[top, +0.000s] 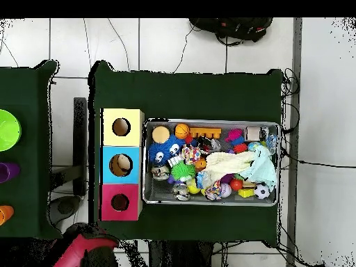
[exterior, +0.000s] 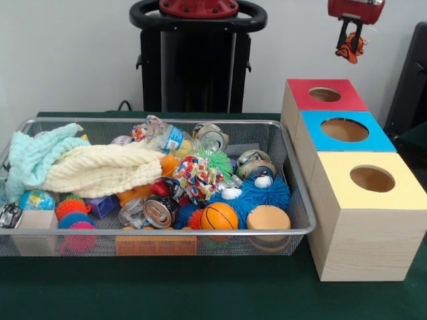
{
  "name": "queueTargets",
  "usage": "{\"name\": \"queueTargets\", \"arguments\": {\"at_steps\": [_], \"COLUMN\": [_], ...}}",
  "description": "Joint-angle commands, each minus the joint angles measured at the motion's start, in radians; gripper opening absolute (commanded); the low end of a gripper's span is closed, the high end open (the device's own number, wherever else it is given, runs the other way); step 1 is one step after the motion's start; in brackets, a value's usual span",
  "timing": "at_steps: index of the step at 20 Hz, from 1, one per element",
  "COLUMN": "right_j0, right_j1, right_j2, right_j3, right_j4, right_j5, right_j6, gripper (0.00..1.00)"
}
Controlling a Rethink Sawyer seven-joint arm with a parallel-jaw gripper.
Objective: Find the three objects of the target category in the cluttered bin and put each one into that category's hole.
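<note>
Holding a small orange-and-black striped soft toy (exterior: 349, 47) pinched in my gripper (exterior: 351, 41) above and behind the red-topped wooden box's round hole (exterior: 325, 94), I worry releasing here drops it beyond the box.

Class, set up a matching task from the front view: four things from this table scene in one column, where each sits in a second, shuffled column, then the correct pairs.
Things:
1. red-topped box
2. yellow-topped box
3. orange basketball
4. cream knitted cloth

Places:
A. nearest the camera in the row of boxes
B. lying over the left half of the wire basket
C. farthest box, below the raised gripper
D. by the basket's front wall

Pairs: 1-C, 2-A, 3-D, 4-B
</note>
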Motion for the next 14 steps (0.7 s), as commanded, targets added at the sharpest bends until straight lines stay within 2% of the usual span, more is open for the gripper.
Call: {"name": "queueTargets", "arguments": {"at_steps": [1,3,4,9,14], "right_j0": [0.24,0.293,0.291,0.189,0.113], "right_j1": [0.114,0.097,0.073,-0.046,-0.096], "right_j2": [-0.295,-0.335,-0.339,-0.307,-0.305], "right_j3": [-0.03,-0.006,0.013,0.07,0.075], "right_j4": [-0.082,-0.032,0.002,0.144,0.199], "right_j5": [-0.138,-0.168,-0.173,-0.126,-0.087], "right_j6": [0.376,0.373,0.347,0.193,0.103], "gripper": [0.0,0.0,0.0,0.0,0.0]}}
